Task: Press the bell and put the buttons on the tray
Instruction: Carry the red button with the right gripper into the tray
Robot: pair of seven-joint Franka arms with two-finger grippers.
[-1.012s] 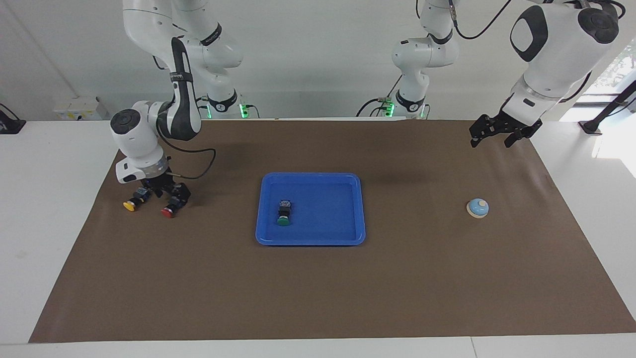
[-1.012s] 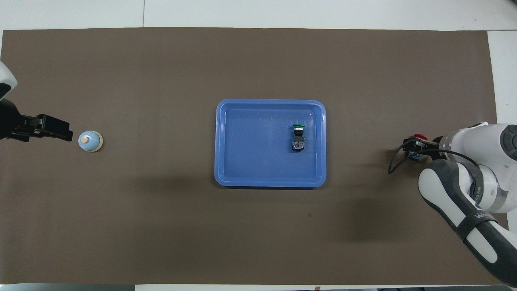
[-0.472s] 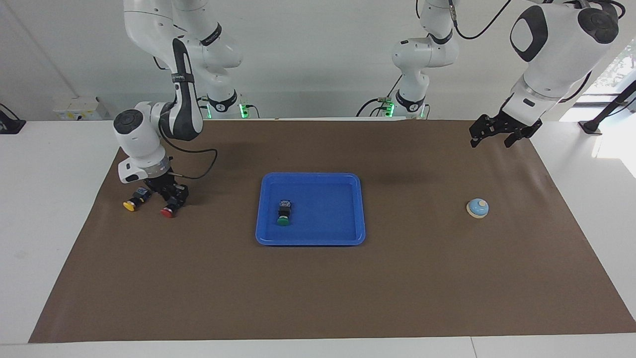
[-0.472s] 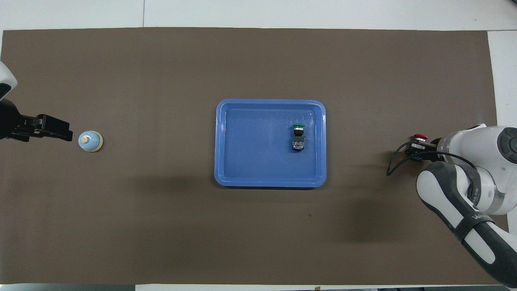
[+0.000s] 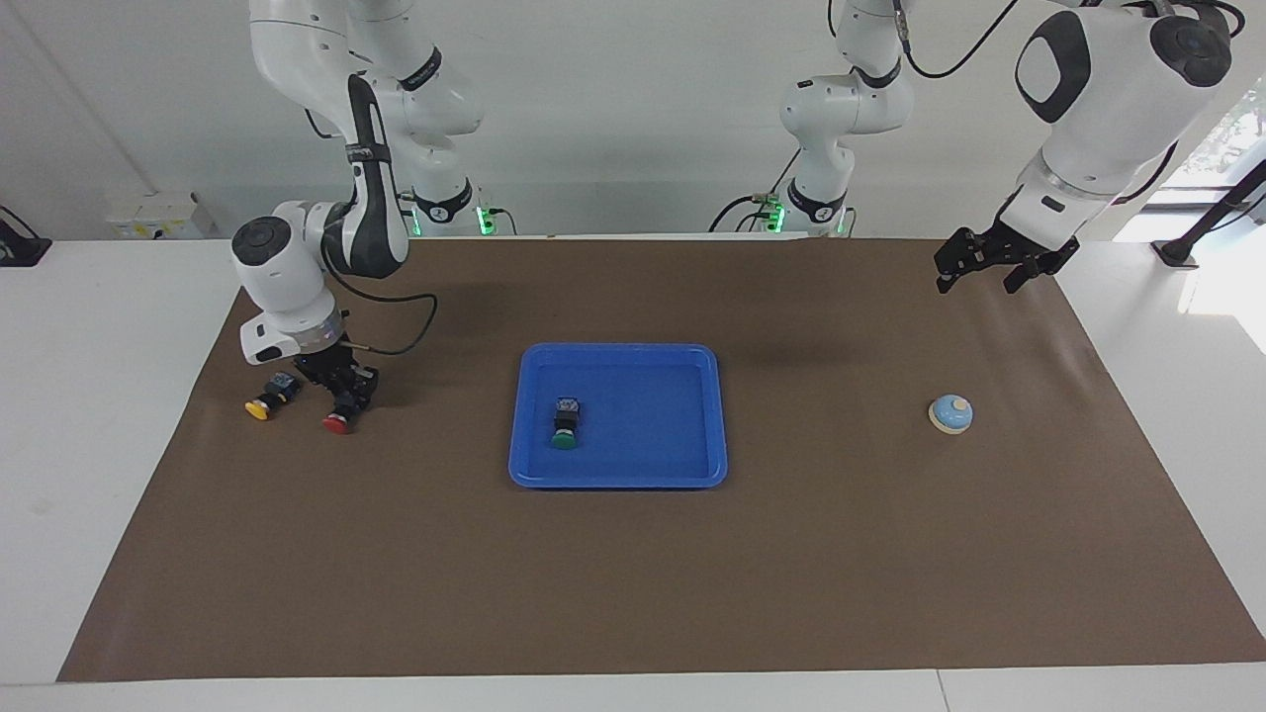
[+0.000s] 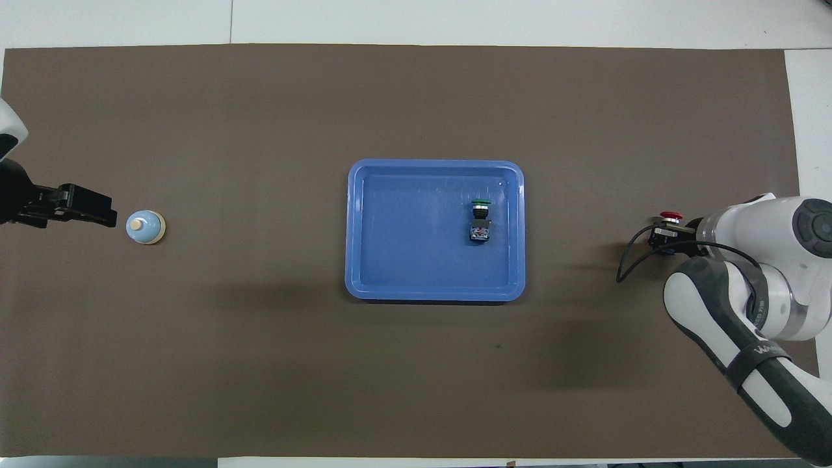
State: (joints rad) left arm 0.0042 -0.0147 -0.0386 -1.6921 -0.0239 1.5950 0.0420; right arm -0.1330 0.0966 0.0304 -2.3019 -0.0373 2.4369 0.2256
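My right gripper (image 5: pixel 341 396) is down at the mat near the right arm's end, shut on the black body of the red button (image 5: pixel 336 424) (image 6: pixel 671 215); I cannot tell whether the button is off the mat. Beside it lies the yellow button (image 5: pixel 261 406), hidden under the right arm in the overhead view. The green button (image 5: pixel 565 433) (image 6: pixel 481 207) lies inside the blue tray (image 5: pixel 618 482) (image 6: pixel 435 296) at mid-table. A light blue bell (image 5: pixel 950 413) (image 6: pixel 145 227) stands toward the left arm's end. My left gripper (image 5: pixel 994 269) (image 6: pixel 91 211) hangs open in the air, apart from the bell.
A brown mat (image 5: pixel 633 574) covers the table, with white table edge around it. A black cable (image 6: pixel 627 260) loops from the right wrist over the mat between the tray and the red button.
My right gripper has closed on the red button, and its wrist has shifted slightly toward the tray. The left arm has not moved.
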